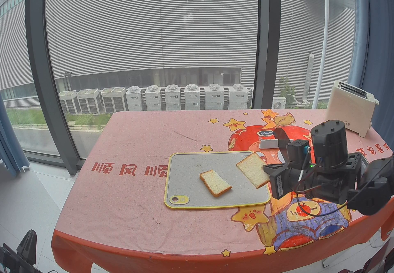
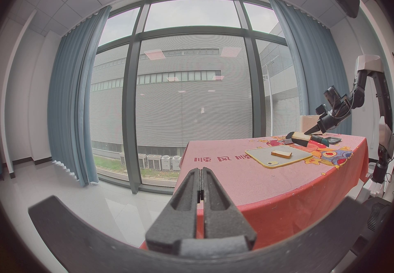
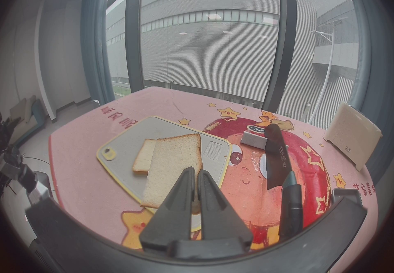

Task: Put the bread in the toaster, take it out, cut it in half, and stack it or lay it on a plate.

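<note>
since one pale half slice of bread [image 1: 215, 182] already lies mid-way on the grey, yellow-rimmed cutting board [image 1: 184, 171], the right gripper [image 3: 195, 174] clamps the other white half slice [image 1: 253, 169] tilted above the board's right edge, likely for stacking. the black knife [image 3: 275, 154] lies right of the board. the left gripper [image 2: 201, 181], pinched closed on nothing, hangs well apart from the board.

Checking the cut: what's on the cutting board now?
One half slice lies flat on the cutting board. The right pincer, shut, holds the other half over the board's right edge; the board beneath that piece is hidden.
</note>
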### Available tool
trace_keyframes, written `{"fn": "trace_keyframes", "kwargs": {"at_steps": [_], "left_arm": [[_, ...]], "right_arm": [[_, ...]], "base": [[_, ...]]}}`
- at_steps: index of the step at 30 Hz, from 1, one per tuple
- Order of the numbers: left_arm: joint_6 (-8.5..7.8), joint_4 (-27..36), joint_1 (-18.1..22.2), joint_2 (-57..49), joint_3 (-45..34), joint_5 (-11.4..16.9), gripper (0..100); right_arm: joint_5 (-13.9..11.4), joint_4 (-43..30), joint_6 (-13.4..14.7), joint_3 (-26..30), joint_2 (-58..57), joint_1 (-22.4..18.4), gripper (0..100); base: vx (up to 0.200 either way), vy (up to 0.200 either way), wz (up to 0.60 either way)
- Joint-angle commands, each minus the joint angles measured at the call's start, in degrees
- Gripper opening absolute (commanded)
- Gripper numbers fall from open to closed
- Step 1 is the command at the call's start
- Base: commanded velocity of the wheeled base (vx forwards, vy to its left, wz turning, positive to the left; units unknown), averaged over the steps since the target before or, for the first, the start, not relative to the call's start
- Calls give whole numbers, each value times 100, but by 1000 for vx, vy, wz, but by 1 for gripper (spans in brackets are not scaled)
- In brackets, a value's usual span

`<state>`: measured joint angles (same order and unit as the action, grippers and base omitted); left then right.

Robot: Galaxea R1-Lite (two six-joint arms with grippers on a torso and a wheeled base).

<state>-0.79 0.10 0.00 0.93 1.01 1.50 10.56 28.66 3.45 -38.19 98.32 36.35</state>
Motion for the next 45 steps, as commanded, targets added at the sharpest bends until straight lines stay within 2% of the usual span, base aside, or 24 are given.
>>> {"fn": "trace_keyframes", "kwargs": {"at_steps": [1, 5, 8, 12, 16, 26, 45], "left_arm": [[0, -1, 0, -40, -92, -1, 0], [0, -1, 0, -40, -101, -1, 0], [0, -1, 0, -49, -92, -1, 0], [0, -1, 0, -49, -92, -1, 0], [0, -1, 0, -49, -92, -1, 0], [62, 8, 0, -49, -92, -18, 0], [53, 8, 0, -49, -101, -36, 0]], "right_arm": [[8, -27, 7, 312, -656, 223, 0], [8, 70, 24, 585, -770, 381, 0], [-10, 87, 51, 603, -761, 390, 0], [8, 105, 218, 664, -814, 390, 0], [-1, 96, 218, 743, -1034, 399, 0], [-1, 87, 297, 1077, -1385, 874, 0], [-1, 96, 297, 1051, -1359, 874, 0]], "base": [[0, 0, 0], [0, 0, 0], [0, 0, 0], [0, 0, 0], [0, 0, 0], [0, 0, 0], [0, 0, 0]]}}
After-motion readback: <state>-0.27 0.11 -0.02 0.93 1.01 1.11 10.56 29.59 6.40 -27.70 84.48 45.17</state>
